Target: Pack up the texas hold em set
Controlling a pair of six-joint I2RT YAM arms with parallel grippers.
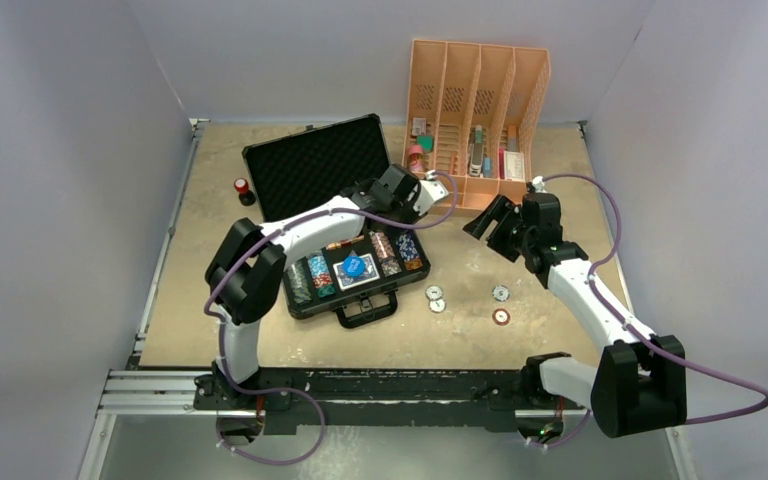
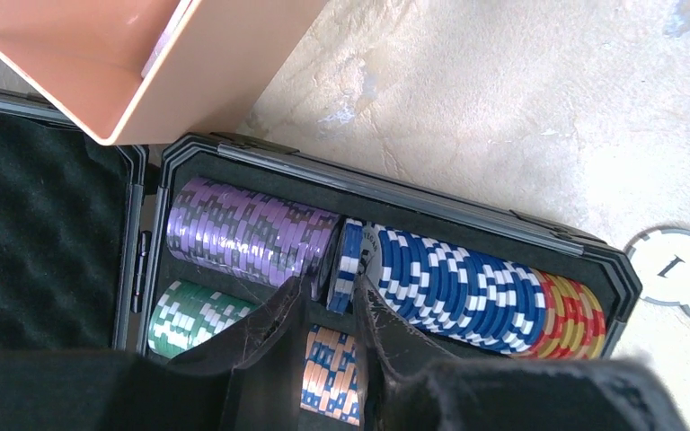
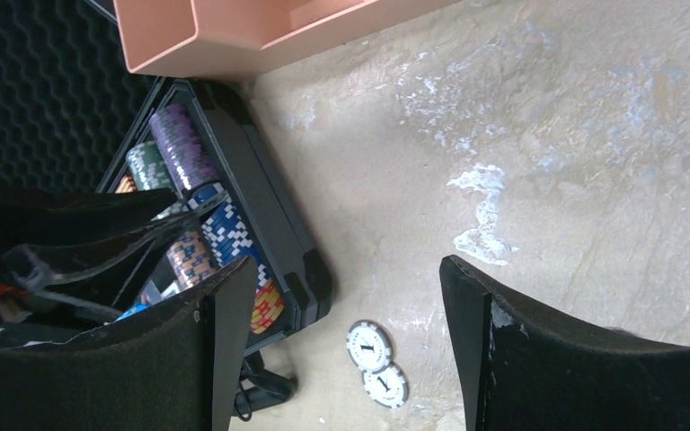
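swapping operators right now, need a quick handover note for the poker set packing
Left hand: over the open case, flanking a blue chip standing on edge between rows; grip unclear.
Right hand: open, empty, above the table right of the case.
Done: chip rows and a card deck sit in the case.
To do: four loose round pieces lie on the table; then shut the lid.

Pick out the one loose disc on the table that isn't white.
The reddish disc, directly below the lone white disc in the top view; the touching pair beside the case is white too.
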